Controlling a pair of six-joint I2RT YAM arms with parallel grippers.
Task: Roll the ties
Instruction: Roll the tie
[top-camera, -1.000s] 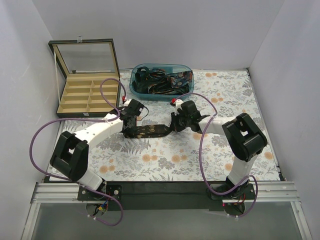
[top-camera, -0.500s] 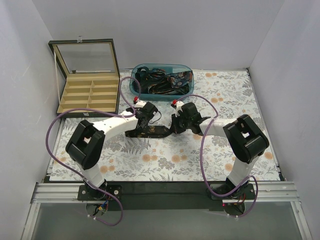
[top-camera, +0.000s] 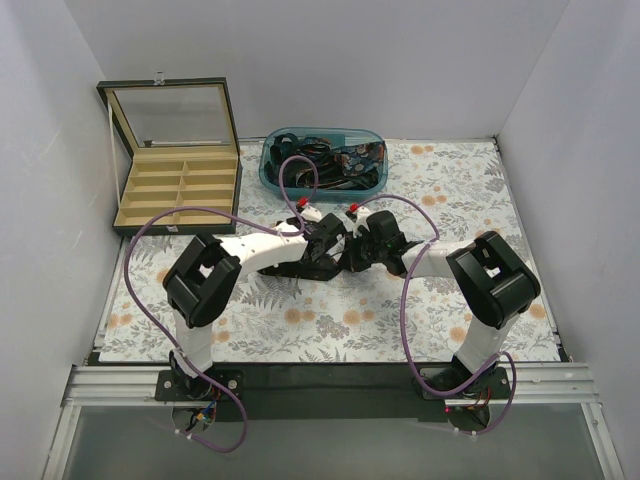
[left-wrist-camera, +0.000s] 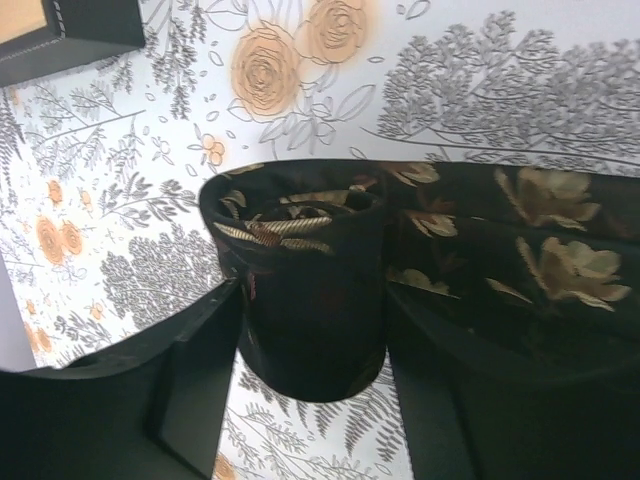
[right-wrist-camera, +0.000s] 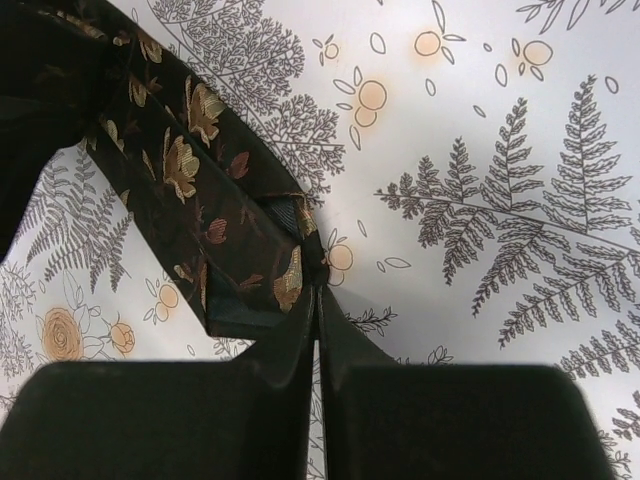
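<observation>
Robotics laboratory cell: plain white walls (top-camera: 330, 70) enclosing a tabletop (top-camera: 460, 200) (floral cover), fronted by an aluminium mounting rail (top-camera: 320, 390).

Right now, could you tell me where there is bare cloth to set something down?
Widest: the far right corner, between the blue bin, the right wall and the right arm. Also the near strip between the tie and the black base rail. Crowded: the middle, where left fingers and right fingers meet on the tie.

Satiny, gold-threaded woven cloth of the tie (left-wrist-camera: 310, 300); smooth matt printed table cover (left-wrist-camera: 500, 80).
</observation>
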